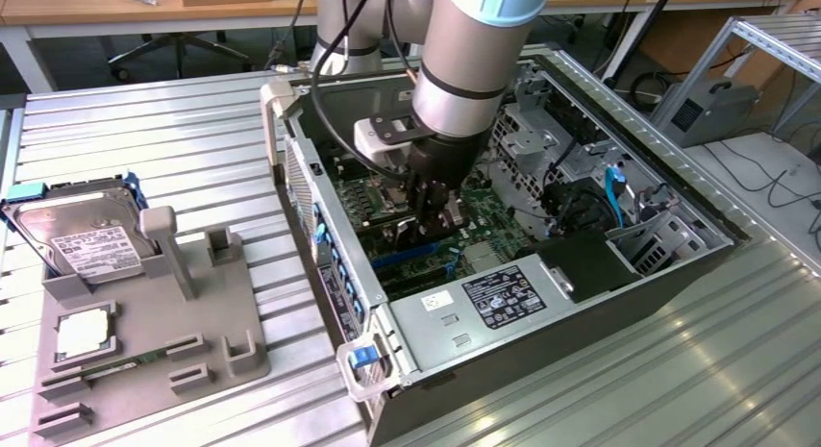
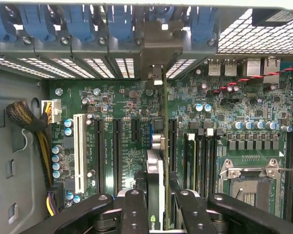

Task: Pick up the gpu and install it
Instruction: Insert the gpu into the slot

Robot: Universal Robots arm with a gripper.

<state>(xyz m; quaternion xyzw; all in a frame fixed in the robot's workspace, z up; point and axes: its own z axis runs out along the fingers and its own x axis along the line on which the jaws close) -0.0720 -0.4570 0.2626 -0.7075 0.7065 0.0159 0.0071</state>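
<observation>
End effector (image 2: 156, 207) closed on the gpu (image 2: 155, 170), fingers (image 2: 134, 209) clamping either side of the card; gpu held edge-on inside the open computer case (image 1: 641, 163), standing over the motherboard (image 2: 117, 97) between the black expansion slots, its bracket end up against the rear slot openings under the blue latches (image 2: 119, 22); cannot tell whether it is seated; white slot (image 2: 79, 151) to one side, CPU socket (image 2: 249, 183) to the other; hard drive (image 1: 84, 240) and memory stick (image 1: 122, 367) in the grey fixture (image 1: 154, 341) on the surface (image 1: 167, 139), at the exterior view's left.
</observation>
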